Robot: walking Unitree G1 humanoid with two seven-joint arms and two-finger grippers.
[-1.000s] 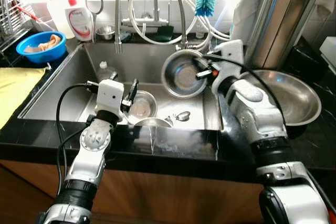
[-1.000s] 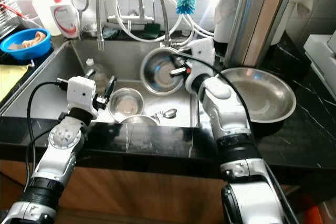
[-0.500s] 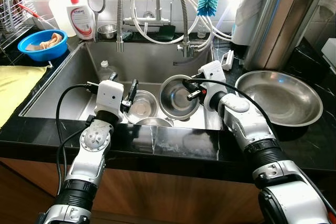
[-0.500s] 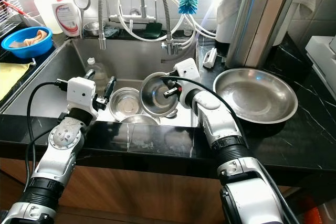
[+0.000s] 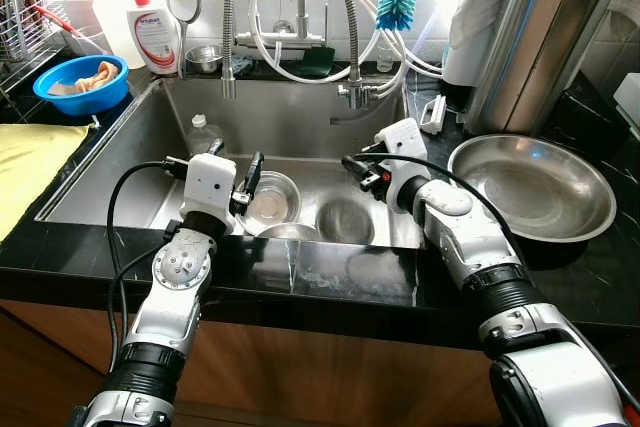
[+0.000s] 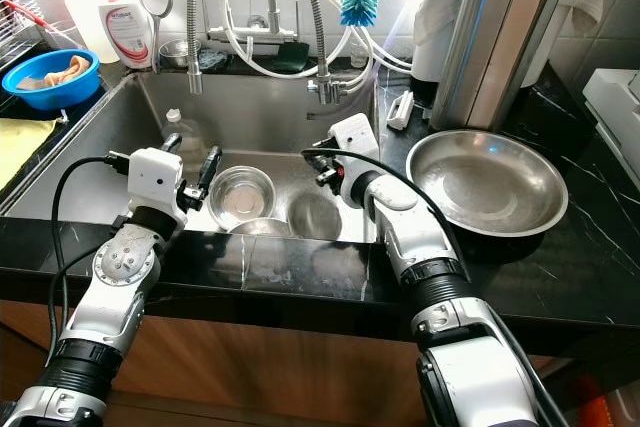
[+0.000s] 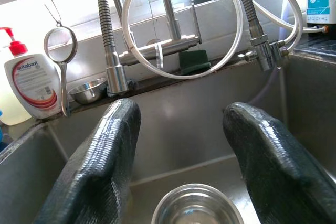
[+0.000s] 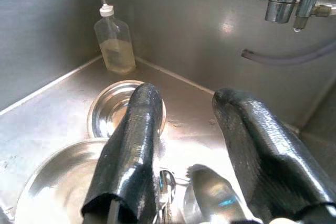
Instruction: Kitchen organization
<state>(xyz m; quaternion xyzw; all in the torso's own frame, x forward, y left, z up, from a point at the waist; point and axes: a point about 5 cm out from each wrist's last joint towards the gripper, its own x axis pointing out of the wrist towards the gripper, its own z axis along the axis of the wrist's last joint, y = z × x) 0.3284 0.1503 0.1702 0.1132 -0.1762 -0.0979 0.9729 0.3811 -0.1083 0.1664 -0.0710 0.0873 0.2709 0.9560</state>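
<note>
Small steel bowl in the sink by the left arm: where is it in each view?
Left eye view: small steel bowl on the sink floor, left of centre.
Right eye view: same spot.
Left wrist view: between the two black fingers, bowl at.
Right wrist view: partly behind one finger, before the clear bottle, bowl at.
Shared landmark: the chrome hose fitting.

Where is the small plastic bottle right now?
The small plastic bottle stands in the sink's back left corner, behind the steel bowl, just beyond the left gripper.
</note>
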